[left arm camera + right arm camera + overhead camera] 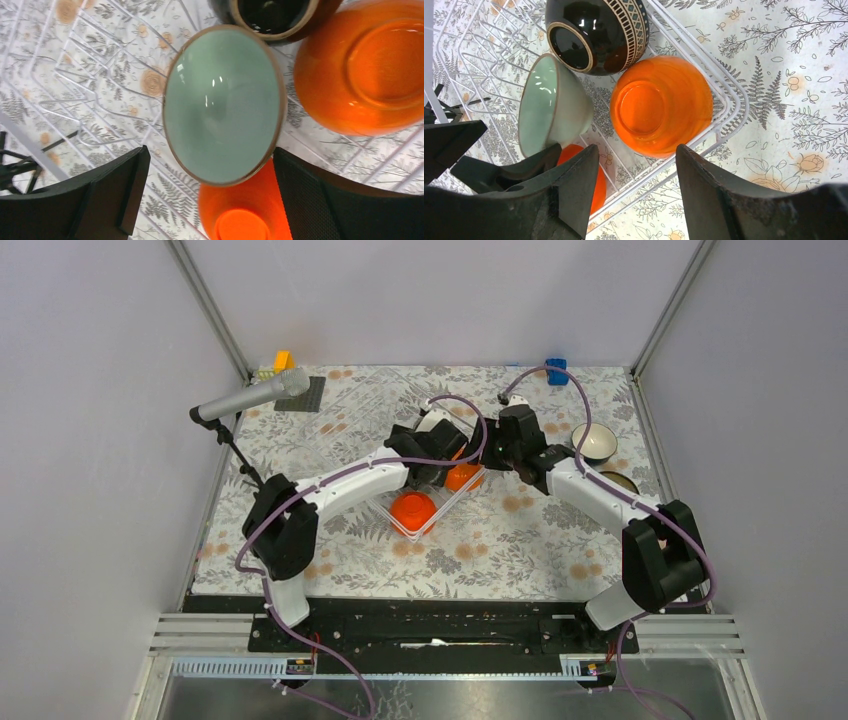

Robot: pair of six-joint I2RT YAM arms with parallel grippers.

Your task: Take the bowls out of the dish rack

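Left gripper (pixel 211 160) spread astride mint bowl (pixel 222 105); right gripper (pixel 636 155) spread, empty (orange bowl (pixel 240 212) half-hidden).

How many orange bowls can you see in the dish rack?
2, both upside down in the dish rack: near orange bowl at its near corner, far orange bowl at its right corner. Others may be hidden.

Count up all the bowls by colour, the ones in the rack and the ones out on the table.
Orange bowls: 2
Mint green bowl: 1
Dark brown patterned bowl: 1
White bowl: 1
Dark bowl on the table: 1
Total: 6
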